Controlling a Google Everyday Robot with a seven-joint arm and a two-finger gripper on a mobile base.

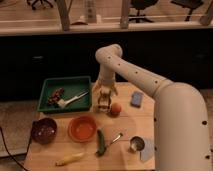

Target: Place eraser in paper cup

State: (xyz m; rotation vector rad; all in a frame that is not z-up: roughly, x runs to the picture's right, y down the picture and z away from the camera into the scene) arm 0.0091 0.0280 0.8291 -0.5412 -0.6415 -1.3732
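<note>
The paper cup (136, 144) is a small greyish, shiny cup with a dark inside, standing at the table's front right. A light blue eraser (137, 99) lies flat at the table's back right. My gripper (103, 103) hangs from the white arm (130, 70) over the back middle of the table, pointing down, just right of the green tray and left of an orange-red fruit. It is well left of the eraser and far behind the cup.
A green tray (50, 86) with a white utensil and dark items sits at the back left. An orange bowl (82, 128), a dark maroon bowl (44, 131), a green vegetable (101, 142), a spoon (116, 138) and a banana (69, 159) lie in front, and an orange-red fruit (115, 109) lies at the back middle.
</note>
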